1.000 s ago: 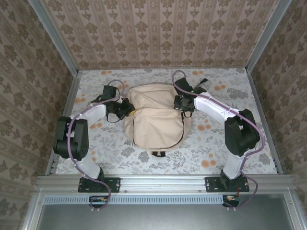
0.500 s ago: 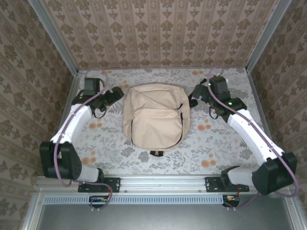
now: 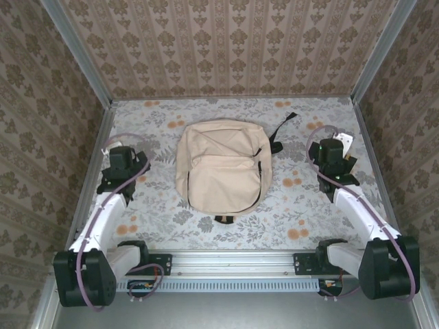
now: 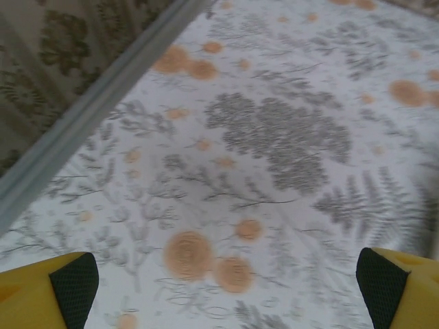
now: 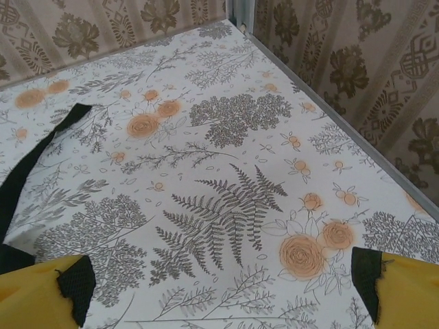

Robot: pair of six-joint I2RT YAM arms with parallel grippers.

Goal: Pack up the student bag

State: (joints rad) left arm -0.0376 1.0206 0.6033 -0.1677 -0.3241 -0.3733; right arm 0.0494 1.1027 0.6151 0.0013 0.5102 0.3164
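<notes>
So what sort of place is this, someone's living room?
Probably a robot test booth dressed like a home: wallpapered panels in a metal frame, a floral tabletop, a left arm and right arm flanking a beige backpack.

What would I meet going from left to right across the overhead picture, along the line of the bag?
In order: left pincer, open → student bag → black strap trailing from the bag's right side → right pincer, open.

1x student bag [image 3: 221,168]; 2x pincer: left pincer [image 4: 226,281], right pincer [image 5: 221,281]
</notes>
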